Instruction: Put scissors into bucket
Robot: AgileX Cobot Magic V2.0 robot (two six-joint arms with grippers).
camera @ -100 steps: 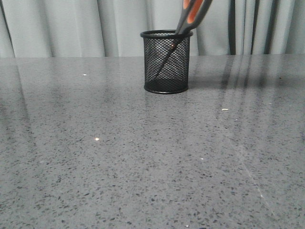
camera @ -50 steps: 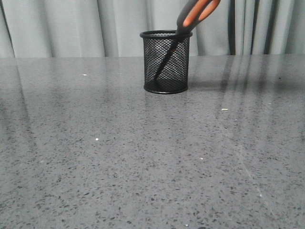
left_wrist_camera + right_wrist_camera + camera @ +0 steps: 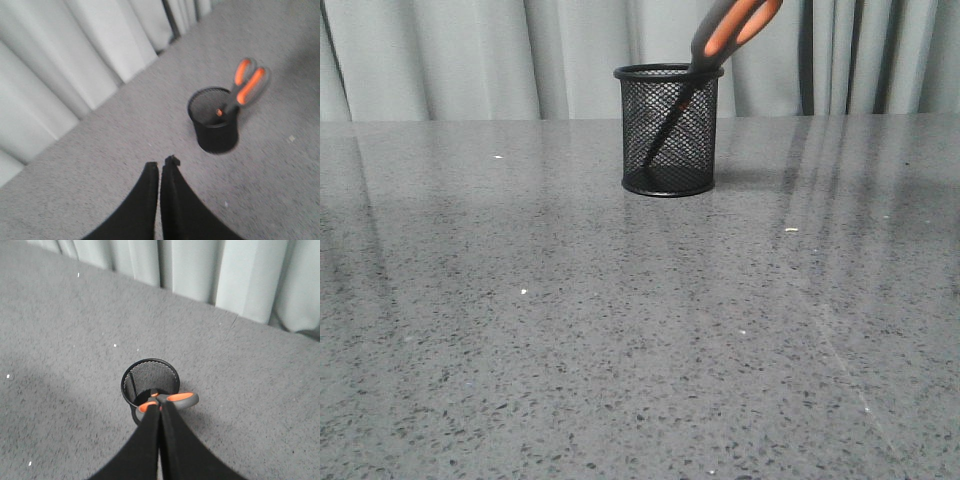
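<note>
On my front feed I see a small black wire-mesh cylinder of a bucket (image 3: 669,130), solid at rim and base, standing upright in the upper middle of the frame on a grey speckled stone-look table (image 3: 620,340) with a faint sheen. Pale pleated curtains (image 3: 470,55) hang behind it.

Inside the bucket sit the scissors (image 3: 720,35), dark grey plastic handles lined in orange, with dark blades. The blades run down through the mesh at a slant, tip toward the lower left of the cup's floor, and the handles lean out over the right side of the rim, reaching up to the top edge of the frame.

From the left wrist camera, the bucket (image 3: 214,121) sits right of centre, blurred, with the scissors' handles (image 3: 248,86) fanning out past its rim. The left gripper (image 3: 160,169) is well apart from the cup, its two smooth black fingers pressed together on nothing.

From the right wrist camera, I look down into the bucket (image 3: 150,382); the open mesh mouth shows, with the scissors (image 3: 167,401) resting across its near rim. The right gripper (image 3: 160,407) has its black fingers drawn together right over the orange-lined loops; it does not grip them.
</note>
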